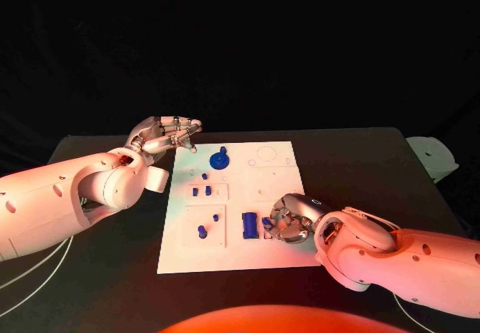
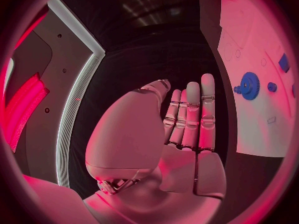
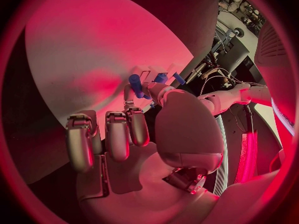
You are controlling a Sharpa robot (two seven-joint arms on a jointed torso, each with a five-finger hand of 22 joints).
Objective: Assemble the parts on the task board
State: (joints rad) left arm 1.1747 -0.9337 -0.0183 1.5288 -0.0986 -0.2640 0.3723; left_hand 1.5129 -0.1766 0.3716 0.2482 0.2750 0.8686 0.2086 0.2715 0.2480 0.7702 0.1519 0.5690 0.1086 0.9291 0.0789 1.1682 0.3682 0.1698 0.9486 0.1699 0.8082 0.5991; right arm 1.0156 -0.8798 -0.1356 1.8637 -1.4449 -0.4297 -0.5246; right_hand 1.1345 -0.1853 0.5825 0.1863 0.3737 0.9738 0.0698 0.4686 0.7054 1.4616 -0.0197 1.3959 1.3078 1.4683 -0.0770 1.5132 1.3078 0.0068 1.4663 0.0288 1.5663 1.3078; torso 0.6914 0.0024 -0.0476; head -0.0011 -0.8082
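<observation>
The white task board (image 1: 275, 246) lies mid-table. A blue gear (image 1: 219, 161) (image 2: 249, 85) sits near its far edge, with small blue pegs (image 1: 202, 190) below it and two more blue pieces (image 1: 208, 225) in a recessed square. My left hand (image 1: 165, 135) (image 2: 187, 129) hovers off the board's far left corner, fingers straight and side by side, holding nothing. My right hand (image 1: 288, 218) (image 3: 134, 134) curls over the board's near right part beside a blue block (image 1: 250, 225). Its thumb and a fingertip seem to pinch a small blue peg (image 3: 134, 84) (image 1: 268, 223).
A white object (image 1: 432, 156) stands at the table's right edge. Thin cables (image 1: 40, 270) hang off the near left side. Bare black table (image 1: 110, 263) flanks the board on both sides.
</observation>
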